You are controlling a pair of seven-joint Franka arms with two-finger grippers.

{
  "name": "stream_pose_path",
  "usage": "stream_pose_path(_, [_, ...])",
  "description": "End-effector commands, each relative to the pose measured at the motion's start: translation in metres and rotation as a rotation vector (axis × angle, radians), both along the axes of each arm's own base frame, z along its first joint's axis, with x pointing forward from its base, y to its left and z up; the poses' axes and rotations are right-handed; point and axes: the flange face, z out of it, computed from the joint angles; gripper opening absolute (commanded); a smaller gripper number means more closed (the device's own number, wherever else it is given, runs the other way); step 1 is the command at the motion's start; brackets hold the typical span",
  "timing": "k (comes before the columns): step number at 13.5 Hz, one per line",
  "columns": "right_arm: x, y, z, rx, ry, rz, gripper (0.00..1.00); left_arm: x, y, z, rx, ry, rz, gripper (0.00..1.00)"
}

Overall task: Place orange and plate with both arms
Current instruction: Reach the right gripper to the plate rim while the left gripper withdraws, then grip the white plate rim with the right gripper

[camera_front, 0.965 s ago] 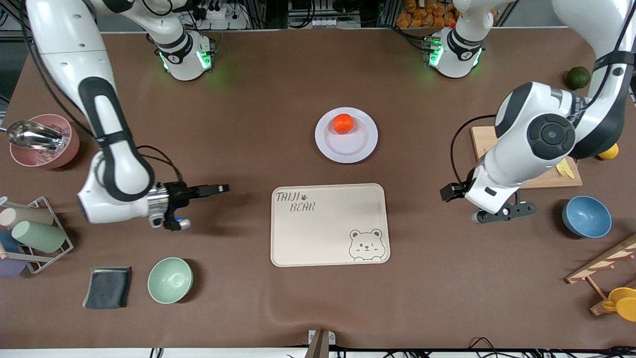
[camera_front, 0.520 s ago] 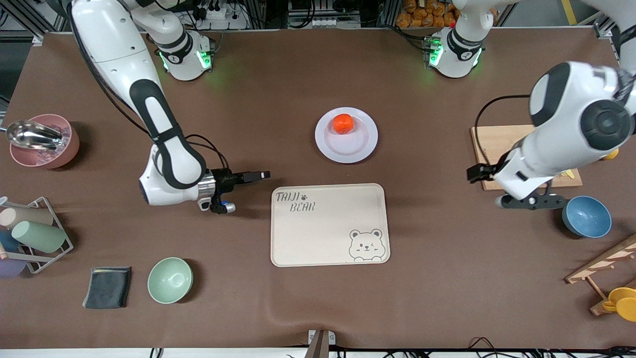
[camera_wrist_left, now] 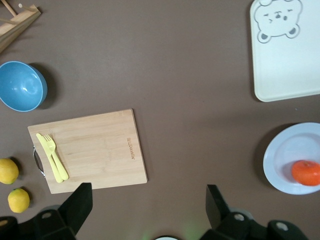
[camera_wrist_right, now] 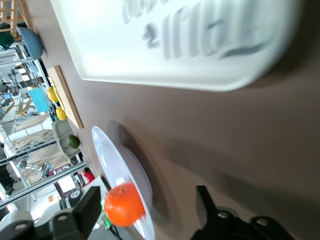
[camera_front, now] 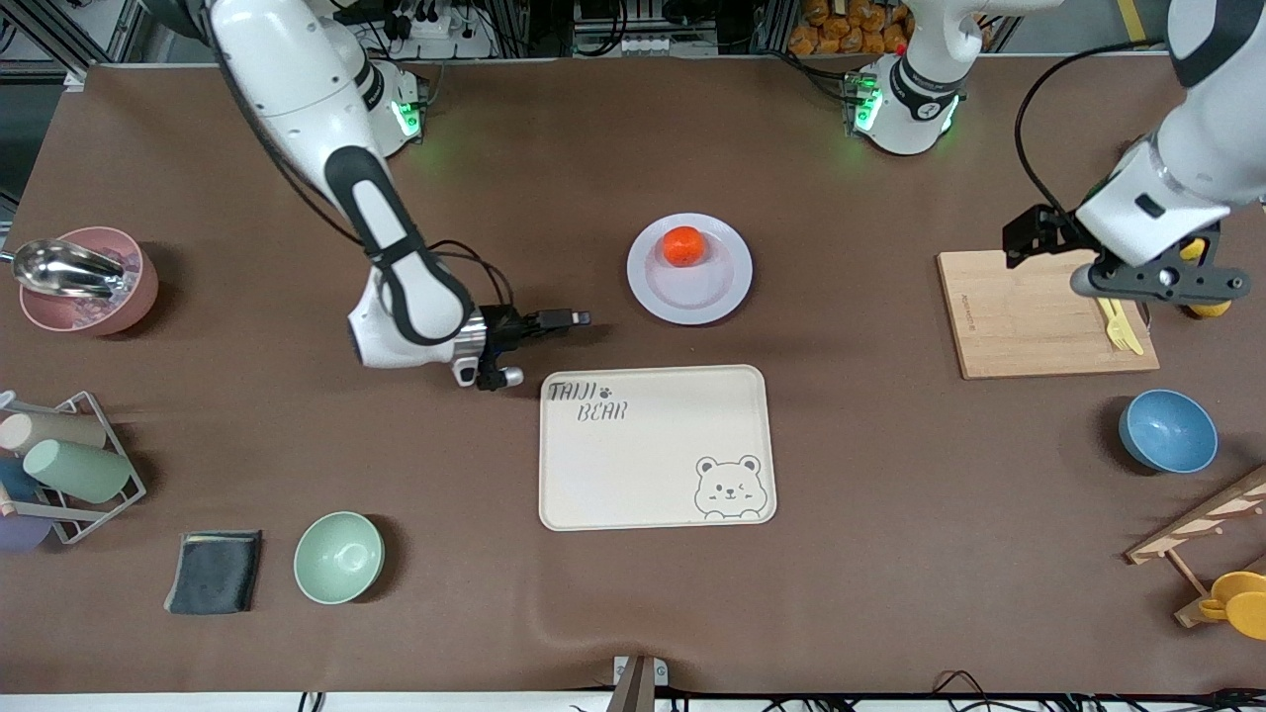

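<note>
The bear tray lies in the middle of the worktop, toward its near edge. Farther in, the right gripper sits low, just beside the plate, its fingers spread and holding nothing. The orange rests on the plate's farther half. If those fingers bump the rim, the plate may slide or tip and the orange could roll off. The left gripper hangs over the cutting board near the left arm's end, fingers spread wide, empty.
</note>
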Motion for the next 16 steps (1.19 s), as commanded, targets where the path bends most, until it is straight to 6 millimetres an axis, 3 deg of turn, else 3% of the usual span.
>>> stream_pose_path(1, [-0.032,0.017,0.004,0.018,-0.027,-0.019,0.75,-0.021,-0.009,0.017,-0.023,0.020,-0.040,1.00])
stream_pose_path(5, [-0.065,0.016,-0.017,0.059,-0.074,-0.019,0.66,-0.022,-0.012,0.035,-0.038,-0.010,-0.035,1.00])
stream_pose_path(10, [-0.107,0.061,-0.021,0.098,-0.025,-0.076,0.59,-0.021,-0.011,0.043,-0.073,-0.020,-0.012,1.00])
stream_pose_path(11, [-0.116,0.068,-0.022,0.081,-0.039,-0.081,0.54,-0.021,-0.013,0.043,-0.075,-0.020,-0.015,1.00])
stream_pose_path(12, [-0.120,0.073,-0.023,0.083,-0.060,-0.090,0.41,-0.022,-0.013,0.044,-0.075,-0.023,-0.011,1.00])
stream_pose_path(14, [-0.125,0.076,-0.025,0.097,-0.082,-0.105,0.04,-0.023,-0.015,0.046,-0.073,-0.027,-0.008,1.00])
stream_pose_path(16, [-0.123,0.075,-0.023,0.101,-0.078,-0.116,0.00,-0.029,-0.009,0.057,-0.080,-0.054,0.002,1.00])
